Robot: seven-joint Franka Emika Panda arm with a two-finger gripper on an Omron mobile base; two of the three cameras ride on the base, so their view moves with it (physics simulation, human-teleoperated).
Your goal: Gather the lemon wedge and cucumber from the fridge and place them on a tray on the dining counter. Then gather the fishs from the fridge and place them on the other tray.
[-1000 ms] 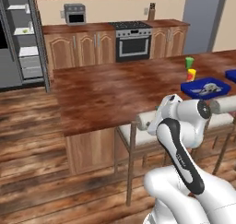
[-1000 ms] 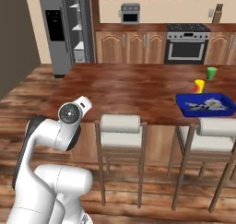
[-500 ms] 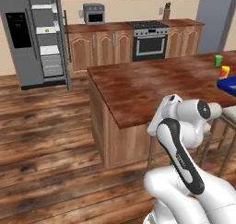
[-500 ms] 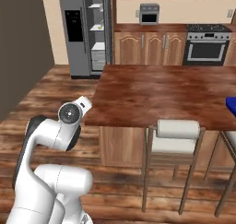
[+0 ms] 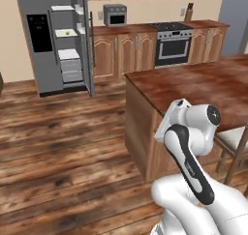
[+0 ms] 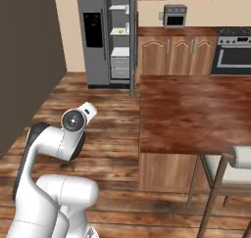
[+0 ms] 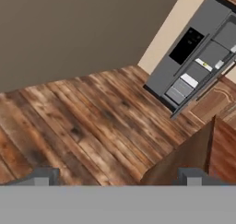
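The robot's empty claw (image 7: 117,176), fingers spread, is facing the open fridge (image 5: 58,40) beyond the counter (image 6: 188,112), whose corner risks clipping the arm.

Even, bright render — soft, low-res blur.

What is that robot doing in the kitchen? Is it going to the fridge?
It looks that way. The fridge stands open across the wooden floor, with something small and yellowish on a shelf. The robot's arm is folded up beside the dining counter, and its gripper is open and holds nothing, pointing down toward the floor and the fridge. Nothing has been picked up at this moment, so it probably has to get closer first.
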